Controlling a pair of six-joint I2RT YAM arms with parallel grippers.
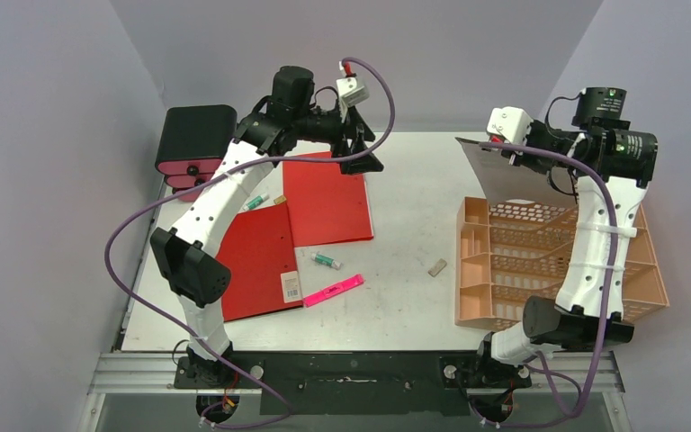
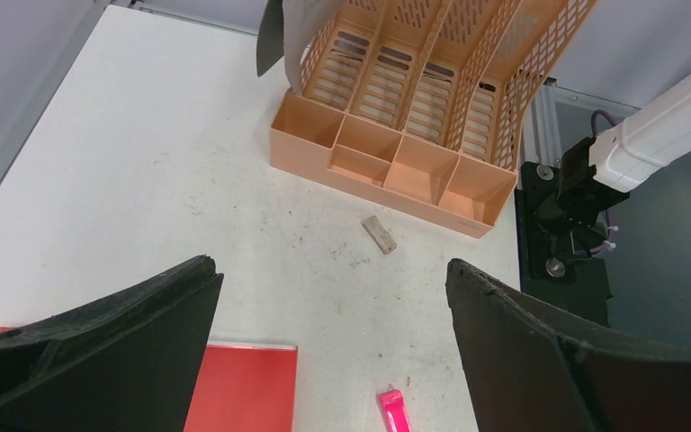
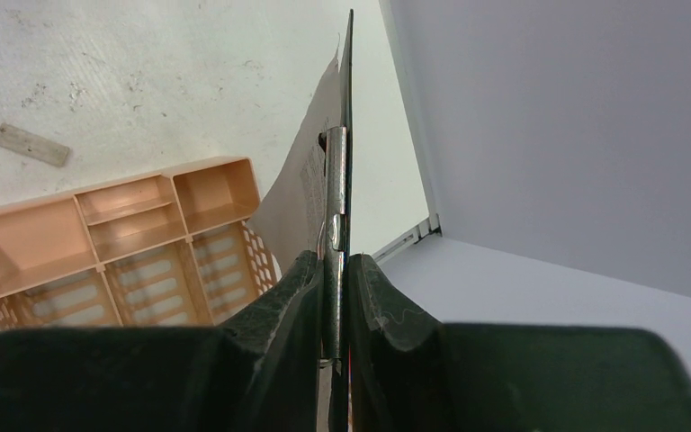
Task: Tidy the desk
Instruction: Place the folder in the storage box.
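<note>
The white desk [image 1: 405, 225] holds scattered stationery. My right gripper [image 1: 510, 151] [image 3: 335, 261] is shut on a thin grey clipboard [image 1: 502, 175] [image 3: 310, 180], pinching it at its metal clip. The board hangs edge-up above the back left corner of the orange file rack [image 1: 549, 261] [image 3: 99, 234]. My left gripper [image 1: 362, 155] [image 2: 333, 270] hovers open and empty over the far edge of a red folder [image 1: 326, 200] [image 2: 243, 387]. A second red folder [image 1: 254, 261] lies at the front left. The grey clipboard [image 2: 279, 36] also shows at the top of the left wrist view.
A pink highlighter [image 1: 333, 290] [image 2: 394, 409], a green-and-white marker [image 1: 326, 261] and a tan eraser [image 1: 437, 267] [image 2: 379, 234] lie mid-desk. Another marker [image 1: 255, 202] lies under the left arm. The black drawer box [image 1: 193, 144] with pink drawers stands at the back left.
</note>
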